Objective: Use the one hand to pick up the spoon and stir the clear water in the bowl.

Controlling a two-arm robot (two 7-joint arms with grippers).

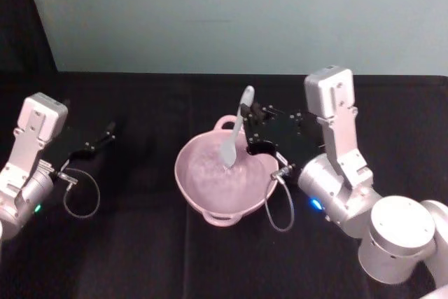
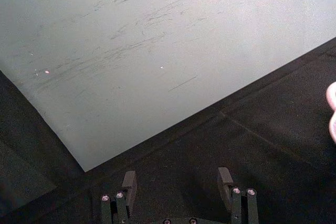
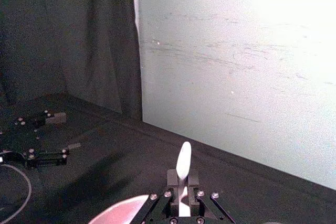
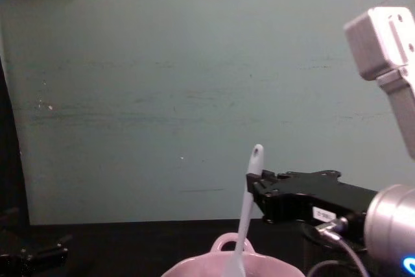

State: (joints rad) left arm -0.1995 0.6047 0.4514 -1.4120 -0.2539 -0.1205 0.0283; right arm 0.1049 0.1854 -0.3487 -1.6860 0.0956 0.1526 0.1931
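Note:
A pale pink bowl [image 1: 210, 190] with a wavy rim holds clear water at the table's middle. The slim pale spoon [image 1: 236, 129] stands nearly upright, its scoop end down in the water. My right gripper [image 1: 246, 118] is shut on the spoon's handle just below the rounded top; the chest view shows the spoon [image 4: 249, 202] held by the same gripper [image 4: 251, 181] above the bowl [image 4: 224, 265]. In the right wrist view the spoon's handle [image 3: 183, 165] sticks up between the shut fingers. My left gripper [image 1: 110, 131] rests open at the left, empty, apart from the bowl.
The table is covered in black cloth [image 1: 140, 250]. A pale green wall [image 1: 231, 12] stands close behind it. Cables loop from both wrists, one [image 1: 80, 201] at the left and one [image 1: 280, 215] beside the bowl.

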